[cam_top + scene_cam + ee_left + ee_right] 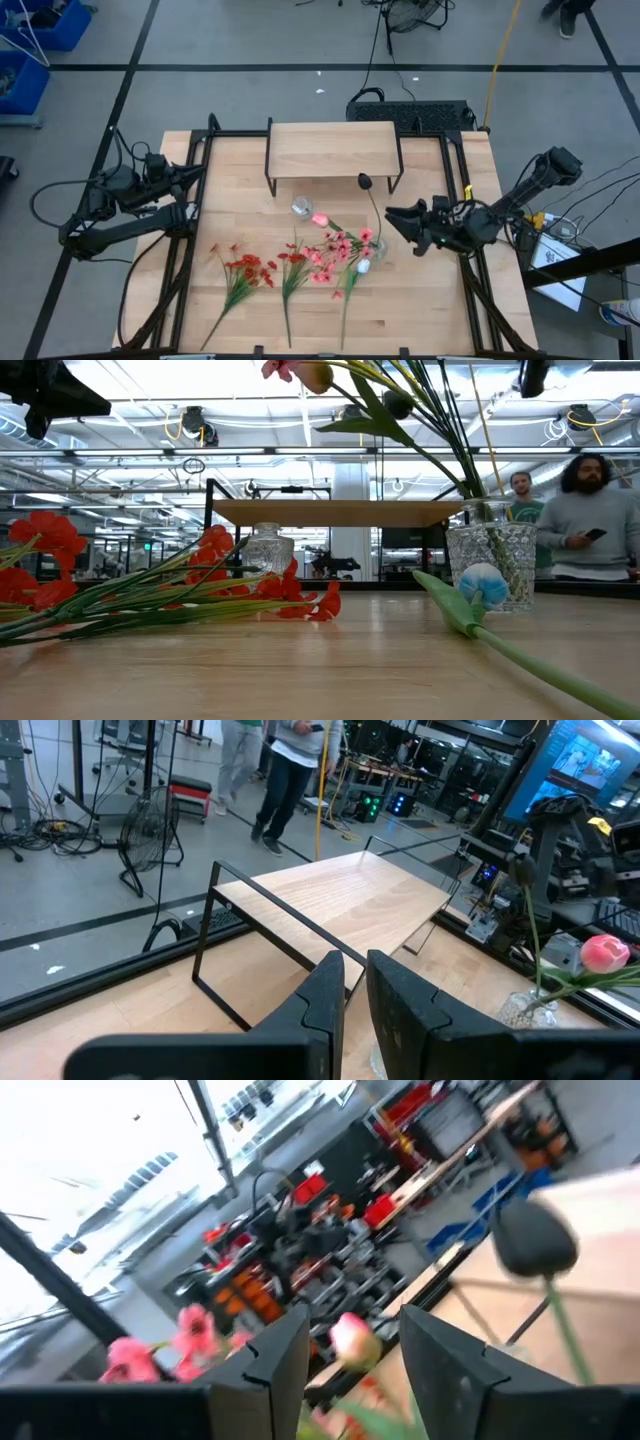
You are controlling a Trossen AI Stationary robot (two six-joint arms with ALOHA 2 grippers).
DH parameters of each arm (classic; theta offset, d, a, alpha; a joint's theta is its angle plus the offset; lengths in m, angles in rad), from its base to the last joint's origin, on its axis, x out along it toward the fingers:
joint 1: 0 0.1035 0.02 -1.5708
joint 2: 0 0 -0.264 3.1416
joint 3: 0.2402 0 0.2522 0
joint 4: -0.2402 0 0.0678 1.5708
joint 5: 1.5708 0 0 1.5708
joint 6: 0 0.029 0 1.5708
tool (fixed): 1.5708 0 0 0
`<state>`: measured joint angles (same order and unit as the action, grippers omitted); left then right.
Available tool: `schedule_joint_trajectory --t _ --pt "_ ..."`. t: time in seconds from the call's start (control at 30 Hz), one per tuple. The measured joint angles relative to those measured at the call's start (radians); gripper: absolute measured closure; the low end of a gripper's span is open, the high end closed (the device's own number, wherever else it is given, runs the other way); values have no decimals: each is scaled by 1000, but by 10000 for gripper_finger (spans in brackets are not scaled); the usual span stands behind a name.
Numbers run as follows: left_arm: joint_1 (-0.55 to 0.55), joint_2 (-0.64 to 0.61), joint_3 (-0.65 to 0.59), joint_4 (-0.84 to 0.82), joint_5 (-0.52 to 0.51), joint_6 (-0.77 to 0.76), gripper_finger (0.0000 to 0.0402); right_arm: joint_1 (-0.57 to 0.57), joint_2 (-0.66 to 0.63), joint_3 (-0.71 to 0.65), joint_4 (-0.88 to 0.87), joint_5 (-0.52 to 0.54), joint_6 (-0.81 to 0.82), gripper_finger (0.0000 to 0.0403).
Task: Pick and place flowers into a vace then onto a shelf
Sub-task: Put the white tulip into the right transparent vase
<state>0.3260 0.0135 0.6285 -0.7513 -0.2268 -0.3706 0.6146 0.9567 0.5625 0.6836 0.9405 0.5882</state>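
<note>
Pale wooden counter (pixel 430 300) carrying two glass vases (pixel 301 207), one (pixel 490 565) holding flowers (pixel 345 245), perhaps three sprays (pixel 245 272) lying flat, shelf (pixel 332 148) standing empty, left fingers (pixel 400 1005) nearly closing on nothing, right fingers (pixel 445 1370) gaping beside stems, low and left wrist views showing two people (pixel 590 510).

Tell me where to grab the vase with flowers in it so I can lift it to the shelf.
Grip the cut-glass vase around its body, below the rim, coming in level from the right gripper's side. It stands upright, and the stems fan up and lean over the top, so a descent from above would likely hit them. The right fingers are already open beside it. The shelf lies behind.
</note>
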Motion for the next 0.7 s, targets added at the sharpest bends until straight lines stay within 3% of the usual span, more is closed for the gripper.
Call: schedule_joint_trajectory --t 0.3,0.53,0.7 --pt "0 0 0 0 0 0 350 73 29 0 1 1 257 276" --pt "0 0 0 0 0 0 350 72 150 9 -4 60 540 286" --pt "0 0 0 0 0 0 350 73 248 76 -8 109 656 287"
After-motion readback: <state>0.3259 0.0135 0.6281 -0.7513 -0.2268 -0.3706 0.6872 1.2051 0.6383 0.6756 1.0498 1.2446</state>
